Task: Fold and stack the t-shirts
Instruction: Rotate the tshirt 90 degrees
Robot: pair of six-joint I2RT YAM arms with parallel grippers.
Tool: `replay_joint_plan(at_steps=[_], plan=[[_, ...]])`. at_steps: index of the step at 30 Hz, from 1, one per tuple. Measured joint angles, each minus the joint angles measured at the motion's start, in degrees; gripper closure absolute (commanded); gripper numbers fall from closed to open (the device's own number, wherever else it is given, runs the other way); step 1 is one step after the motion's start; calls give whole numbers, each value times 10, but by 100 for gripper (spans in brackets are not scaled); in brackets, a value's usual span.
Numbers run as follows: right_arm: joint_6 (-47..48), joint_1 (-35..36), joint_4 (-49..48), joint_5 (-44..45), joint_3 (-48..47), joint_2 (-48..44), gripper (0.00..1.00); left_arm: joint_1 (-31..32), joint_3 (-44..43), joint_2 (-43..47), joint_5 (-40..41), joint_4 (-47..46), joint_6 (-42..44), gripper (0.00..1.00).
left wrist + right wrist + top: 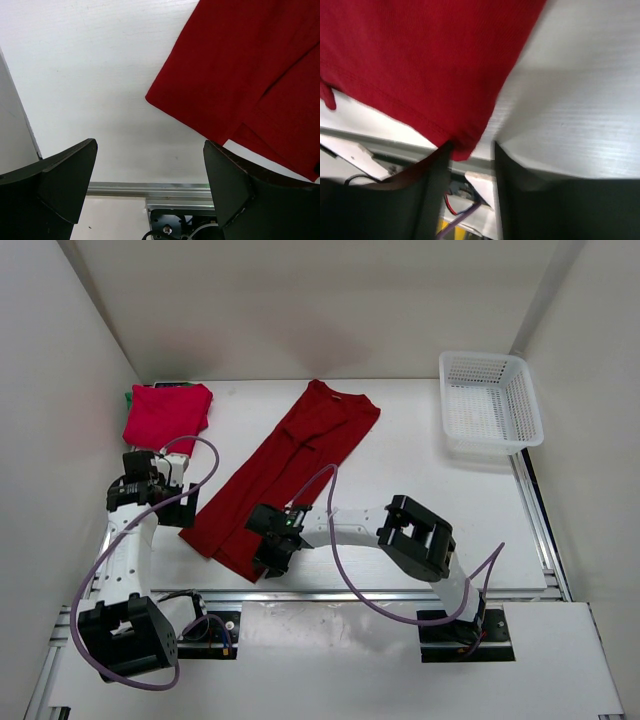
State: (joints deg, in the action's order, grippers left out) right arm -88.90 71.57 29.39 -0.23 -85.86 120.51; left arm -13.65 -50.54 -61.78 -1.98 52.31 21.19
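One red t-shirt (290,460) is sitting hem-first inside my right claw (471,150), grip unclear, left claw (149,145) released; I'm needing a firm pinch before folding.

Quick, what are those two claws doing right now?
Left gripper: jaws open, holding nothing.
Right gripper: jaws narrow at the long red shirt's corner; cannot tell if it is gripped.

Overhead view, wrist views close, sharing red shirt (285,468)
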Motion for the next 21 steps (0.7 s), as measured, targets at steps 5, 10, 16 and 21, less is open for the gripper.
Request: replay_joint_plan(at_steps=[5,10,16,21], plan=[[-8,-15,-35,-40,14,8,83,-2,9,0,0,-1,0,2],[-6,-31,-69,-83,24,17,100,-2,10,-5,0,-3,0,2],[1,-46,-144,-96,142,-47,100,17,10,-7,-1,-1,10,2],[9,-75,-185,-106,349,-196,100,87,12,-12,-3,2,14,3]])
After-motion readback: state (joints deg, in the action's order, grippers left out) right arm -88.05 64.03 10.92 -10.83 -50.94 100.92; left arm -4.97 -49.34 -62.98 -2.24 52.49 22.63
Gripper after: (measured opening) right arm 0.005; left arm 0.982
